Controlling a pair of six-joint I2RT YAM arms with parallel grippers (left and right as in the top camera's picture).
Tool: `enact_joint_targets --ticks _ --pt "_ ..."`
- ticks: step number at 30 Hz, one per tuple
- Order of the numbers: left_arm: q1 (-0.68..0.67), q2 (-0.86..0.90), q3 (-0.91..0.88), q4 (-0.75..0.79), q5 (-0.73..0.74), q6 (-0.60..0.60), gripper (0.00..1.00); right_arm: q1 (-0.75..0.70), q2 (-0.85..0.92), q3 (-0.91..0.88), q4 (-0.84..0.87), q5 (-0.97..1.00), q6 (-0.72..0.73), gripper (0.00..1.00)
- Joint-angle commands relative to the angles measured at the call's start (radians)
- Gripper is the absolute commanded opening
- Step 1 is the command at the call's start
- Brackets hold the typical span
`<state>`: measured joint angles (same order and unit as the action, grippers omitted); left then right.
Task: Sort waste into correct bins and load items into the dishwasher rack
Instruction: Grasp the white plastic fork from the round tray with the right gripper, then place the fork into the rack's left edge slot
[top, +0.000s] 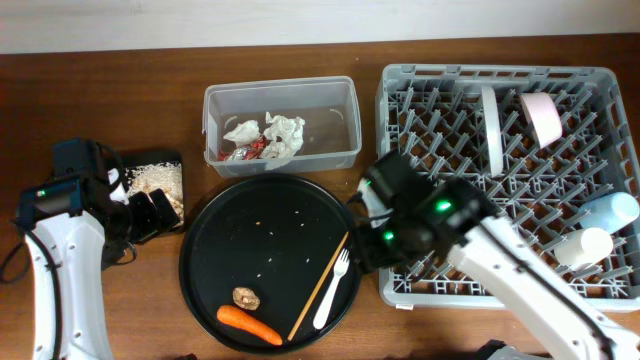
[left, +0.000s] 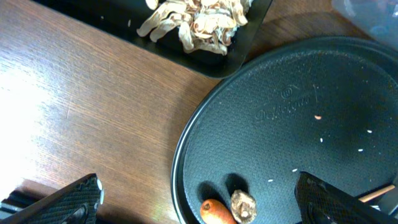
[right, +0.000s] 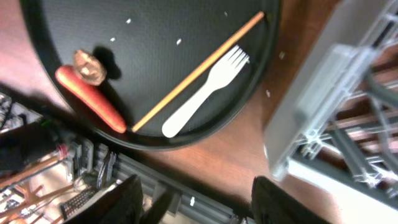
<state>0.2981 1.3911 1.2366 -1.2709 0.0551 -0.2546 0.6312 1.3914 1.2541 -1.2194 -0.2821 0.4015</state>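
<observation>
L gripper (left: 198, 190) spread, hovering by round tray (left: 280, 124); R gripper (right: 199, 190) spread nr fork (right: 202, 102), chopstick (right: 199, 71), carrot (right: 90, 98).

You have one dishwasher rack (top: 500, 72), one white plate (top: 491, 128), one pinkish bowl (top: 542, 118) and two cups: one light blue cup (top: 610, 210), one white cup (top: 583, 246). You count two bins: one clear tub (top: 280, 90) and one shallow black tray (top: 152, 156). You see what look like two crumpled white tissues (top: 285, 135). You have one round black tray (top: 215, 250), one carrot (top: 249, 324), one brown lump (top: 246, 298), one white fork (top: 332, 290) and one wooden chopstick (top: 318, 287).
</observation>
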Motion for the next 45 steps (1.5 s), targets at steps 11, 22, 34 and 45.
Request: enact_joint_targets --ticks 11,22,34,45 --pt "0.006 -0.016 0.008 -0.001 0.005 0.001 0.99 0.195 0.384 -0.190 0.373 0.092 0.270 0.61" --pt "0.006 -0.016 0.008 0.002 0.005 0.001 0.99 0.194 0.455 -0.202 0.406 0.140 0.345 0.29" --pt "0.006 -0.016 0.008 0.002 0.004 0.001 0.99 0.124 0.232 0.110 0.131 0.303 0.222 0.04" --pt "0.006 -0.016 0.008 0.002 0.004 0.001 0.99 -0.290 0.196 0.034 0.092 0.290 -0.241 0.04"
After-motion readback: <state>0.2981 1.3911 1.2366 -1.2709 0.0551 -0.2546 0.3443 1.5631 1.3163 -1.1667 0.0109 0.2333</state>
